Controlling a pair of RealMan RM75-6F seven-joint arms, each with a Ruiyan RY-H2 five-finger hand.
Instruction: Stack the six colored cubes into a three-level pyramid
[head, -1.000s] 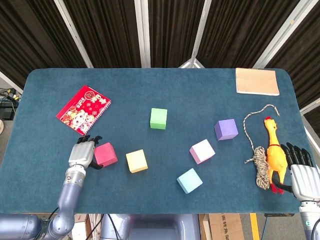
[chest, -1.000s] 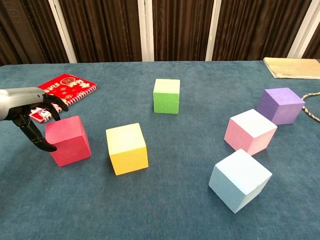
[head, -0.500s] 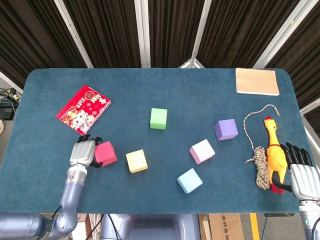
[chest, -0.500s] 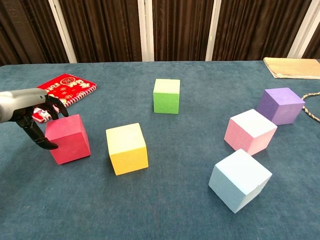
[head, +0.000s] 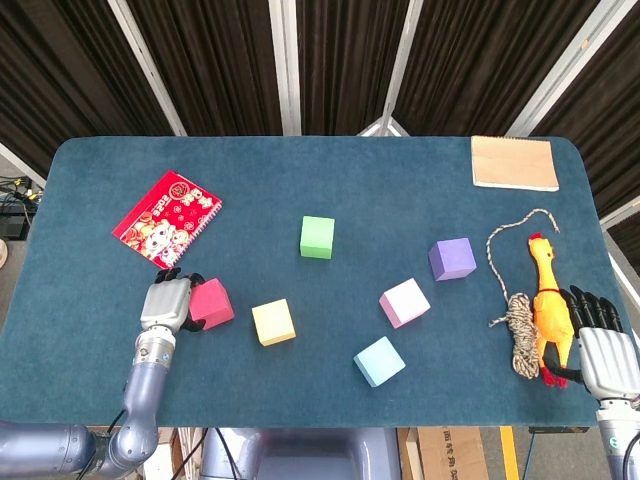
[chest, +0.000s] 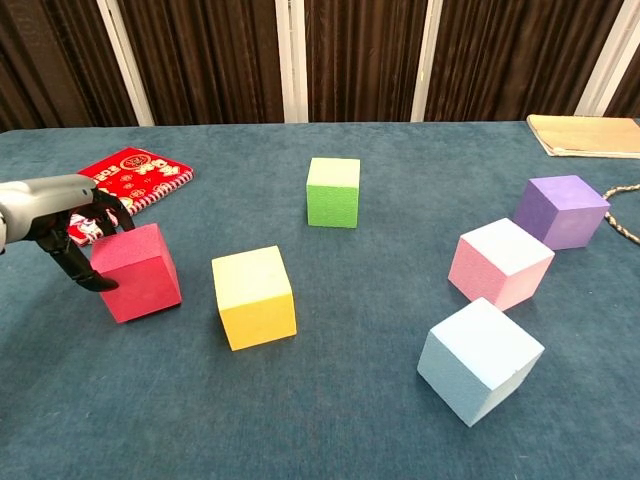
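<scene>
We were at the very first pick: our left hand (chest: 62, 215) had its fingers (chest: 85, 278) wrapped against the red cube (chest: 137, 271) at the table's (head: 330, 180) left side, no cube stacked yet. Our right hand (head: 605, 345) lay idle, fingers spread, beside the rubber chicken (head: 549, 305). Next, we judged, a firm grip and a carry toward the yellow cube (chest: 254, 296).
</scene>
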